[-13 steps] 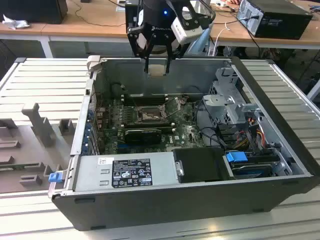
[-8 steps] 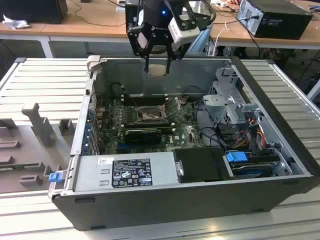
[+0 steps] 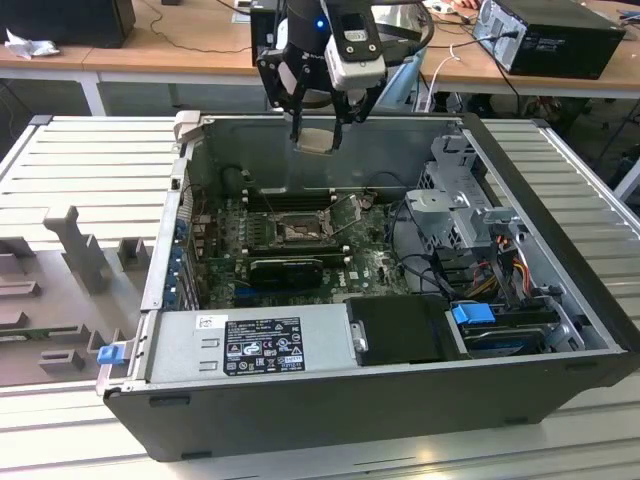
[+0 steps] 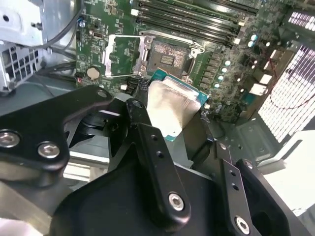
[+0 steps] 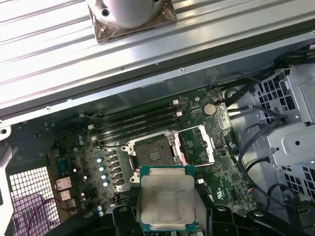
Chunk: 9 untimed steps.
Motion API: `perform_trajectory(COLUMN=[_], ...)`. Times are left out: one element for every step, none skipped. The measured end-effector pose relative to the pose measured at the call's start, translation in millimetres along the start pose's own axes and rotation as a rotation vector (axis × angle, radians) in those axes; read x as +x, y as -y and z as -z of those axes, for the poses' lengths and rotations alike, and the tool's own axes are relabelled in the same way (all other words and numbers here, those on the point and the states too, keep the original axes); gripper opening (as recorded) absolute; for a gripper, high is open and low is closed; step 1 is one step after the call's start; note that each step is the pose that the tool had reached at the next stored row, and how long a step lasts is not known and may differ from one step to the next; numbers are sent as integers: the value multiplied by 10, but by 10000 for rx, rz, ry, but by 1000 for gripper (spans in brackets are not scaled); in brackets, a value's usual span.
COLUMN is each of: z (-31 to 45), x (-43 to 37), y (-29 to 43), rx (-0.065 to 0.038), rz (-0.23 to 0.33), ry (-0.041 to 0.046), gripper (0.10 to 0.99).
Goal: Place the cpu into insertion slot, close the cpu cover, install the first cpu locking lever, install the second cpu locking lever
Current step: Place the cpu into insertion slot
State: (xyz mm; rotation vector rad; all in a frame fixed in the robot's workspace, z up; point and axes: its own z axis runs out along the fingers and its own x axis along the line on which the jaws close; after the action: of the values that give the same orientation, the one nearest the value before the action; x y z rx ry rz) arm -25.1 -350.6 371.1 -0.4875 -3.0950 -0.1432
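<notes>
My gripper [image 3: 316,128] hangs above the open computer case, near its back wall, shut on the cpu [image 3: 318,141]. Both wrist views show the cpu as a pale metal square on a green edge [image 4: 172,105] [image 5: 166,199], pinched between my black fingers [image 4: 147,142]. Below it on the green motherboard lies the insertion slot [image 3: 298,232] [image 4: 170,56] [image 5: 153,152], bare, with its dark pin field showing. The cpu cover [image 4: 123,54] [image 5: 198,145] is swung open and rests beside the slot. The cpu is well above the slot and apart from it.
A grey power supply box [image 3: 250,345] fills the case's near side. The drive cage [image 3: 460,200] and cables [image 3: 415,250] stand on the exterior view's right. Memory slots [image 5: 133,120] run behind the socket. A grey foam tray [image 3: 60,290] lies outside the case on the left.
</notes>
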Motion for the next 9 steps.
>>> perform_trajectory(z=[0,-5,-13,-18,-27,-28,-27,-28,-29], x=[0,0,0,0,0,-1,0,-1,-1], y=[0,1,1,2,3,3,3,3,3], rx=[-1,-2,-1,2,25,29,30,29,28], rz=[-82,-93,-93,-93,-93,-93,-97,-143,-239], ry=[7,8,9,9,18,18,18,23,31], gripper=[525,525,525,525,525,525,525,525,525])
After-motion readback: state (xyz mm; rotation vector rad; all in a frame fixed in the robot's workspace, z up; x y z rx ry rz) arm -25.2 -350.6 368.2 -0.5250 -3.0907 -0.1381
